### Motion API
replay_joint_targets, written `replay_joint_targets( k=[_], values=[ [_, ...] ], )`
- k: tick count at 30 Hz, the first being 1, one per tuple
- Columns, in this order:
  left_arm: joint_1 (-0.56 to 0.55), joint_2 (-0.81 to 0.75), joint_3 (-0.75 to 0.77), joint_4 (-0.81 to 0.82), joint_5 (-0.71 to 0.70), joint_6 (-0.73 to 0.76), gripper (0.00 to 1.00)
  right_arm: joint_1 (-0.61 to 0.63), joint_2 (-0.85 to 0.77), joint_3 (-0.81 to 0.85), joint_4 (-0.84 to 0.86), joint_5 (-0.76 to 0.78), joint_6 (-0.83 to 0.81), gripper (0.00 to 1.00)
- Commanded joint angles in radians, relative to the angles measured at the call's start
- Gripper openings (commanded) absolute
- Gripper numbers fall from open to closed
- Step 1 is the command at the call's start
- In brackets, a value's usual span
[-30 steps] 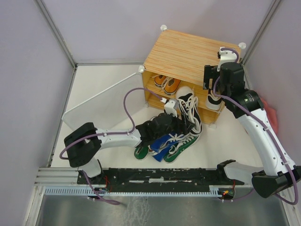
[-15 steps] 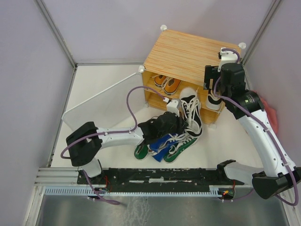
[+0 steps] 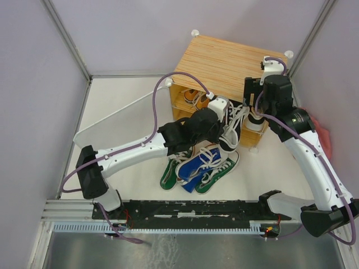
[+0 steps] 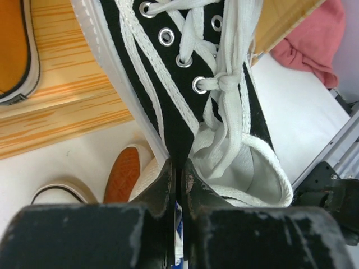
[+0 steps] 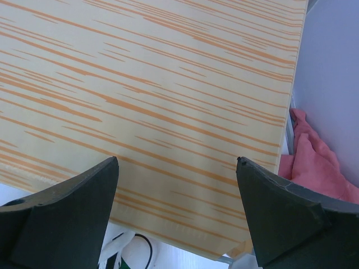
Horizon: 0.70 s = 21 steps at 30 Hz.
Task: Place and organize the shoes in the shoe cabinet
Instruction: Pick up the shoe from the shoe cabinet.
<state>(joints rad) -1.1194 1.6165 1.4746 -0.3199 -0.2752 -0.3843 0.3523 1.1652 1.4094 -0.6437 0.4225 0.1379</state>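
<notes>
My left gripper (image 3: 223, 119) (image 4: 178, 165) is shut on the collar edge of a black sneaker (image 3: 233, 128) (image 4: 168, 84), which hangs in front of the shoe cabinet (image 3: 224, 61) (image 4: 61, 101). An orange pair (image 3: 193, 96) lies on the cabinet's upper shelf. Blue shoes (image 3: 199, 163) and green shoes (image 3: 220, 171) lie on the floor below the held shoe. My right gripper (image 3: 253, 92) (image 5: 176, 162) hovers open over the cabinet top (image 5: 168, 84) near its right front corner. A black shoe (image 3: 256, 120) (image 5: 132, 252) sits at the cabinet's lower right.
The cabinet's pale door panel (image 3: 120, 120) stands swung open to the left. A pink cloth (image 3: 324, 137) (image 5: 314, 162) (image 4: 314, 39) lies right of the cabinet by the wall.
My left gripper has closed on the black sneaker and lifted it off the floor pile, up and toward the cabinet front. The right arm has stayed put.
</notes>
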Motion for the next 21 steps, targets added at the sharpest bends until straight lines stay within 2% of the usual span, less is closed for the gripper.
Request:
replay_joint_targets(
  k=[1,11,21],
  values=[
    [0.056,0.018,0.095,0.03,0.059,0.075,0.03,-0.004,-0.007,0.022,0.021,0.004,0.003,0.93],
    [0.159,0.072,0.103,0.103,0.145,0.071,0.03,-0.006,-0.019,0.004,0.022,0.001,0.011,0.93],
    [0.197,0.227,0.346,0.019,0.232,0.067,0.04,-0.007,-0.018,-0.018,0.028,-0.001,0.012,0.93]
  ],
)
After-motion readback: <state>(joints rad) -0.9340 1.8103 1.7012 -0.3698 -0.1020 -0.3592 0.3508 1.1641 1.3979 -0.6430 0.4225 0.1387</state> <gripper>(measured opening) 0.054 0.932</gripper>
